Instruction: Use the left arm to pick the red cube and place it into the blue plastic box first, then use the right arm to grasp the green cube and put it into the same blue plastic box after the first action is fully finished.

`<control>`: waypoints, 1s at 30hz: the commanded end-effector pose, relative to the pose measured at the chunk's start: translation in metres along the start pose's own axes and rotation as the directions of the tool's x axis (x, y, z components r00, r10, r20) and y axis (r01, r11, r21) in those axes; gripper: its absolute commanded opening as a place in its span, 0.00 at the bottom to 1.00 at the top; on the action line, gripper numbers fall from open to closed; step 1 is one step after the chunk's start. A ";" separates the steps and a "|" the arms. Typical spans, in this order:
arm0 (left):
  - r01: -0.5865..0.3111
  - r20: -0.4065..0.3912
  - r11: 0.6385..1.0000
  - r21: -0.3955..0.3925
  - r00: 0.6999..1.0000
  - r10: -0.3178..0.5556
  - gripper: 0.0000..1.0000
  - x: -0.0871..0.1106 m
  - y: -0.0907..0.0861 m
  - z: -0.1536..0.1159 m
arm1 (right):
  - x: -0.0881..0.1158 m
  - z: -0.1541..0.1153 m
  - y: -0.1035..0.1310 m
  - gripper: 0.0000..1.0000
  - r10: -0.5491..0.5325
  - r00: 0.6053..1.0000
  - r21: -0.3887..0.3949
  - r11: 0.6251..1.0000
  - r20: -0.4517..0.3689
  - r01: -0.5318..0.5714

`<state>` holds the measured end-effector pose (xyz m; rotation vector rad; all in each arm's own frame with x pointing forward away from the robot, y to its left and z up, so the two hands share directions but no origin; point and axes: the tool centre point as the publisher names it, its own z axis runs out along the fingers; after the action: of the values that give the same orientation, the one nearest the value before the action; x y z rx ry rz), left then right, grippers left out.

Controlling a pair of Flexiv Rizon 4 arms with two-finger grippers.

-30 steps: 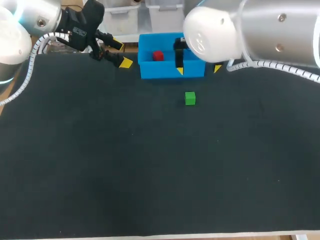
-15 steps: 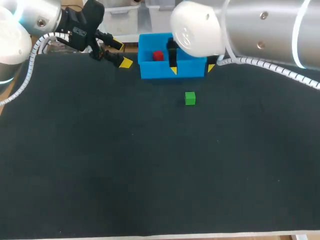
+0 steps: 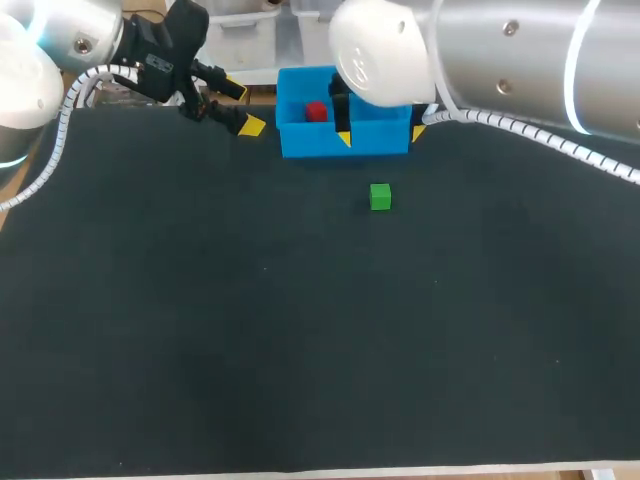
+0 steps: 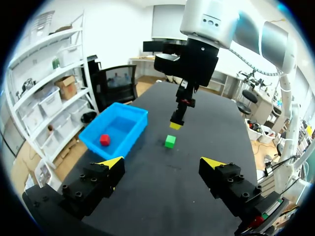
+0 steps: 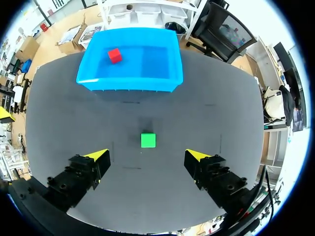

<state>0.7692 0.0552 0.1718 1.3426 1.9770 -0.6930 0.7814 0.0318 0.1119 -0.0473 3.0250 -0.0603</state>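
Note:
The red cube point(image 3: 317, 112) lies inside the blue plastic box point(image 3: 300, 140) at the table's far edge. On the black mat just in front of the box sits the green cube point(image 3: 380, 196). My right gripper point(image 3: 381, 136) hangs open above the mat near the green cube. In the right wrist view the green cube point(image 5: 148, 140) lies below and just ahead of the open right gripper point(image 5: 147, 155), with the box point(image 5: 129, 84) and red cube point(image 5: 114, 55) beyond. My left gripper point(image 3: 243, 107) stands open and empty, left of the box. The left wrist view shows the box point(image 4: 115, 130) and green cube point(image 4: 170, 141) far ahead.
The black mat point(image 3: 250, 330) covers the whole table, from the green cube to the near edge. My right arm's large body point(image 3: 480, 50) overhangs the far right part of the table and hides the box's right end.
My right arm has shifted to the left, its gripper now nearer over the green cube. The left arm, both cubes and the box have stayed put.

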 end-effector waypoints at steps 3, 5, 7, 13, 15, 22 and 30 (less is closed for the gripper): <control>-0.004 0.005 1.000 0.001 1.000 0.004 1.00 0.001 0.000 0.000 | 0.000 0.000 0.000 1.00 0.000 1.000 0.000 1.000 0.000 0.000; -0.004 0.005 1.000 0.001 1.000 0.004 1.00 0.001 0.000 0.000 | 0.000 0.000 0.000 1.00 0.000 1.000 0.000 1.000 0.000 0.000; -0.004 0.005 1.000 0.001 1.000 0.004 1.00 0.001 0.000 0.000 | 0.000 0.000 0.000 1.00 0.000 1.000 0.000 1.000 0.000 0.000; -0.004 0.005 1.000 0.001 1.000 0.004 1.00 0.001 0.000 0.000 | 0.003 0.014 -0.001 1.00 0.004 1.000 -0.001 1.000 -0.008 -0.004; -0.004 0.005 1.000 0.001 1.000 0.004 1.00 0.001 0.000 0.000 | 0.005 0.022 -0.001 1.00 0.003 1.000 -0.006 1.000 -0.010 -0.003; -0.004 0.005 1.000 0.001 1.000 0.004 1.00 0.001 0.000 0.000 | 0.006 0.041 -0.002 1.00 0.009 1.000 -0.019 1.000 -0.020 -0.009; -0.004 0.005 1.000 0.001 1.000 0.004 1.00 0.001 0.000 0.000 | 0.005 0.055 -0.002 1.00 0.005 1.000 -0.022 1.000 -0.021 -0.006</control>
<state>0.7692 0.0552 0.1718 1.3426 1.9771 -0.6930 0.7821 0.0277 0.0617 -0.0413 3.0497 -0.0283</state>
